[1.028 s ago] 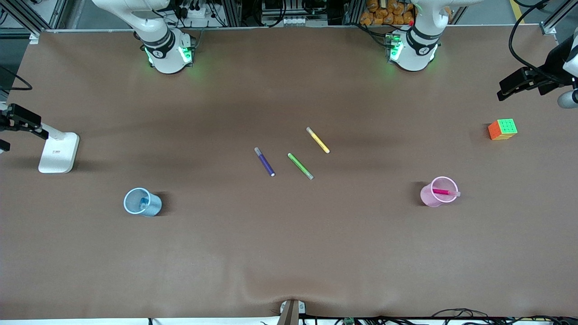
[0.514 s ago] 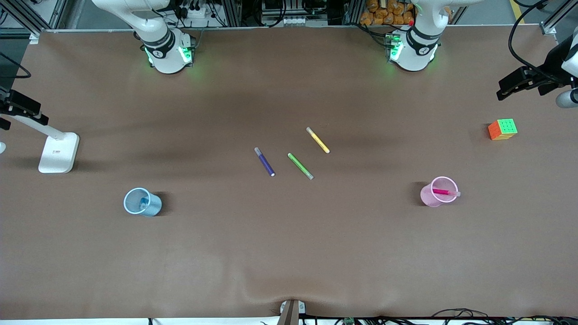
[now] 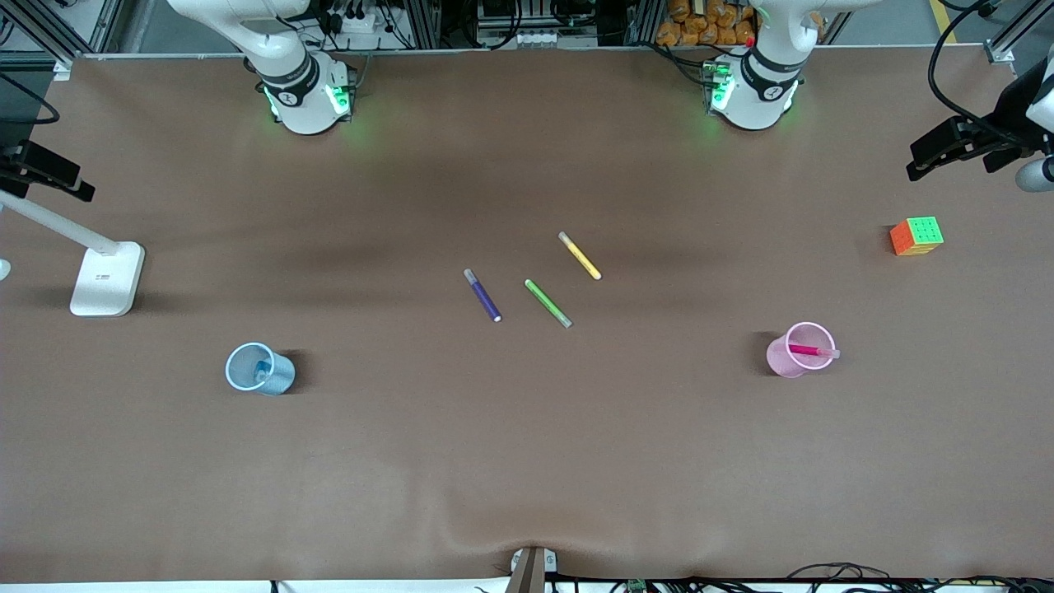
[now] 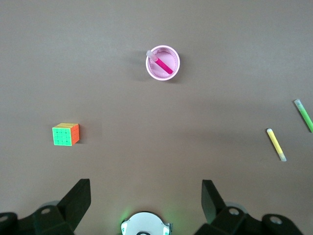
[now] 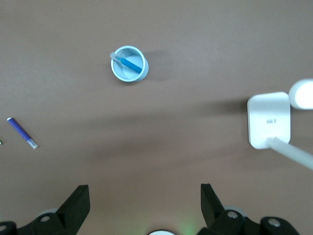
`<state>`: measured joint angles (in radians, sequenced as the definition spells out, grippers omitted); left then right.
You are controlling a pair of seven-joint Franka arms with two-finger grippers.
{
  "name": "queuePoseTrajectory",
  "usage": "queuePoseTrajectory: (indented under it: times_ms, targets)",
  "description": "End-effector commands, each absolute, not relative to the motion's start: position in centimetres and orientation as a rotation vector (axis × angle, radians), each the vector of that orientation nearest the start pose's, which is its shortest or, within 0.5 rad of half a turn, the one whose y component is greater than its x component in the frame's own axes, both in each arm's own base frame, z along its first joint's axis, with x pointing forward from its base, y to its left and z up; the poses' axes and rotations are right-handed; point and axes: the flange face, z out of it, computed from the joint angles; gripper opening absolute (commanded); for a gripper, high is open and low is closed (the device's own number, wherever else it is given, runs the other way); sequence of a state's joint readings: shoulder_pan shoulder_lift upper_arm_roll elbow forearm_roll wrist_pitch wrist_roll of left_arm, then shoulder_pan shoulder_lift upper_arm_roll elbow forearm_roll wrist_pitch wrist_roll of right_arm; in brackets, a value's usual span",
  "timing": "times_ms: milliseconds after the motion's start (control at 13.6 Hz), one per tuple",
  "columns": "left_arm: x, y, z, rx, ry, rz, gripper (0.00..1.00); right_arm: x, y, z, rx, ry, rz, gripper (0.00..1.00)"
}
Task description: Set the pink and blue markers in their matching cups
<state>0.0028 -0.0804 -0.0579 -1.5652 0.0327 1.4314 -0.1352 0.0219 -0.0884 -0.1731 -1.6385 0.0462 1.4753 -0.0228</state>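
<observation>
Blue marker (image 5: pixel 129 63): leaning inside blue cup (image 5: pixel 139 73).
Pink marker (image 4: pixel 163 64): in pink cup (image 4: pixel 172 73), cap over rim.
My left claw (image 4: pixel 145 198): spread, empty, raised over bench (image 3: pixel 527 461).
My right claw (image 5: pixel 145 199): likewise; fingertips in view.

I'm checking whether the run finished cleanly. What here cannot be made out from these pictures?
- Front view: most of the blue marker is hidden by the blue cup wall.
- Front view: the left pincer sits at the frame edge, its arm cut off.
- Front view: the right pincer is likewise at the edge.
- Both wrist views: only the fingers' inner parts show; the frame cuts the rest.
</observation>
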Motion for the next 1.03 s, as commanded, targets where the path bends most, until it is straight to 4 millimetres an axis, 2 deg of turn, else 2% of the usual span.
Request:
queuePoseTrajectory:
  times_ms: [0, 367, 440, 734, 954]
  targets:
    - [50.9, -2.3, 66.6, -3.096, -0.058, 0.081, 1.00, 49.8, -7.5, 63.7, -3.083, 0.253, 0.141, 1.00]
    - [50.9, -2.1, 66.5, -3.096, -0.058, 0.084, 1.00, 49.5, -7.1, 64.2, -3.097, 0.236, 0.145, 1.00]
    - [51.0, -2.1, 66.4, -3.096, -0.058, 0.089, 1.00, 49.5, -6.7, 64.3, -3.098, 0.222, 0.140, 1.00]
    - [51.0, -2.5, 66.3, -3.095, -0.048, 0.093, 1.00, 49.6, -2.7, 65.1, -3.118, 0.098, 0.163, 1.00]
    - [50.8, -2.5, 66.4, -3.095, -0.041, 0.105, 1.00, 49.5, -2.4, 65.0, -3.118, 0.086, 0.168, 1.00]
